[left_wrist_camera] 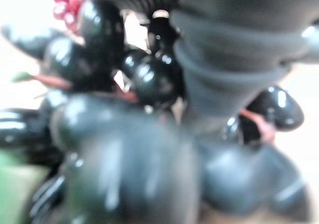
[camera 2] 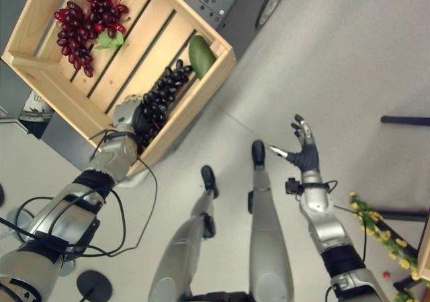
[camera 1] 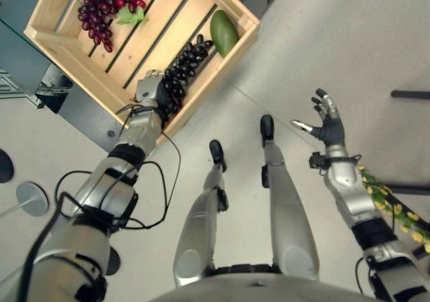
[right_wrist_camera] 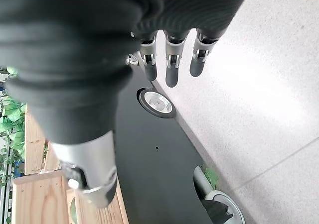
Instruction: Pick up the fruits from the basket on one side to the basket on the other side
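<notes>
Here the left hand (camera 1: 149, 87) sat at the near end of the black grapes (camera 1: 187, 64), whose bunch ran toward 1 o'clock in the crate (camera 1: 57, 43), its fingers buried among them beyond telling, while the right hand (camera 1: 327, 122) hung spread well apart.

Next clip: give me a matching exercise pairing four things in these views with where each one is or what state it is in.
Things:
1. red grapes
2. black grapes
3. mango
4. right hand

Places or states:
A. against the crate's wall at one corner
B. raised over the floor, fingers spread, holding nothing
C. in the crate's far corner, with a green leaf
D. under the left hand at the crate's near edge

Pairs: 1-C, 2-D, 3-A, 4-B
</notes>
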Robot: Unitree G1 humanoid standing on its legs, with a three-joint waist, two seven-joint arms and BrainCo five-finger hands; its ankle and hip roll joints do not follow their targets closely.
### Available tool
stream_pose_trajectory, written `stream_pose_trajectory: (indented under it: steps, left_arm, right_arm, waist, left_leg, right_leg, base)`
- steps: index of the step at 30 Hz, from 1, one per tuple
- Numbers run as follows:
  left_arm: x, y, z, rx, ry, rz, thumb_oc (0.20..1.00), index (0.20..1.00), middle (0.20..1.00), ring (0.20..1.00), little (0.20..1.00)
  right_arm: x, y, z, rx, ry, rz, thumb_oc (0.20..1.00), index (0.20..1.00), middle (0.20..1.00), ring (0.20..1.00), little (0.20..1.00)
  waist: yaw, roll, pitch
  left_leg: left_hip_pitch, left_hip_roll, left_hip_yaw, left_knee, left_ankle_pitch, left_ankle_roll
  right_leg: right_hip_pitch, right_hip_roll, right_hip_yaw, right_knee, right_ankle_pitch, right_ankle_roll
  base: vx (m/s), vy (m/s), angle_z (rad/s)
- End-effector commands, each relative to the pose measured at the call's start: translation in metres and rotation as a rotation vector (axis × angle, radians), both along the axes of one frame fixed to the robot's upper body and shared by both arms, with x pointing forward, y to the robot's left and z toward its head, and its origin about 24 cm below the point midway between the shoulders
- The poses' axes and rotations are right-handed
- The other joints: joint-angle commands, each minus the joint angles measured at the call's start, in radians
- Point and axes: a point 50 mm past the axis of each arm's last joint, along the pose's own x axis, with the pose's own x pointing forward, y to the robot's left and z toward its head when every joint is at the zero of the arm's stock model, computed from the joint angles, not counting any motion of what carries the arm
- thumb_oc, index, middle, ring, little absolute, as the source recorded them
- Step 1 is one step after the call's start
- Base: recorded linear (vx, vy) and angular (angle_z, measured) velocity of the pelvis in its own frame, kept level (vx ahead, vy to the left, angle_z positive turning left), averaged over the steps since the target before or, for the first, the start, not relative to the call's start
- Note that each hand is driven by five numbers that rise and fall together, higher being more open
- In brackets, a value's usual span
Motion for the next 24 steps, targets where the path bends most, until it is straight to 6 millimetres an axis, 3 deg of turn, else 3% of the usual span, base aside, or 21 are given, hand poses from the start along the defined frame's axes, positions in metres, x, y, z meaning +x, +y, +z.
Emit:
stream_pose_trajectory:
  steps: [1,18,22,24]
  left_arm:
    - [-0.014,0.007,-0.061,-0.124,0.314,0.085,0.2,0.2,0.2,0.2,0.2]
    - [-0.012,0.006,-0.051,-0.117,0.252,0.041,0.2,0.2,0.2,0.2,0.2]
    - [-0.011,0.005,-0.04,-0.151,0.165,0.017,0.2,0.2,0.2,0.2,0.2]
    - [-0.013,-0.006,-0.038,-0.162,0.108,-0.023,0.2,0.2,0.2,0.2,0.2]
  right_arm:
    - [-0.007,0.007,0.019,0.066,-0.131,0.032,1.0,1.0,1.0,1.0,1.0]
    - [-0.009,0.004,0.016,0.068,-0.126,0.022,1.0,1.0,1.0,1.0,1.0]
    - [-0.009,0.004,0.015,0.059,-0.123,0.017,1.0,1.0,1.0,1.0,1.0]
    - [-0.009,0.006,0.012,0.053,-0.111,0.014,1.0,1.0,1.0,1.0,1.0]
  waist:
    - [-0.008,-0.055,0.003]
    - [0.0,-0.06,0.003]
    - [0.003,-0.065,0.003]
    - [0.008,-0.072,0.003]
  left_leg:
    - [-0.028,0.041,-0.013,0.127,-0.069,-0.037]
    - [-0.03,0.038,-0.02,0.131,-0.073,-0.039]
    - [-0.014,0.037,-0.025,0.128,-0.068,-0.039]
    - [0.021,0.036,-0.027,0.125,-0.077,-0.04]
  right_leg:
    - [0.045,-0.02,0.008,0.071,-0.099,0.102]
    - [0.048,-0.022,0.005,0.068,-0.099,0.102]
    - [0.064,-0.023,0.0,0.065,-0.092,0.102]
    - [0.102,-0.023,-0.003,0.063,-0.103,0.103]
  base:
    - [0.0,0.0,0.0]
    - [0.0,0.0,0.0]
    - [0.0,0.0,0.0]
    - [0.0,0.0,0.0]
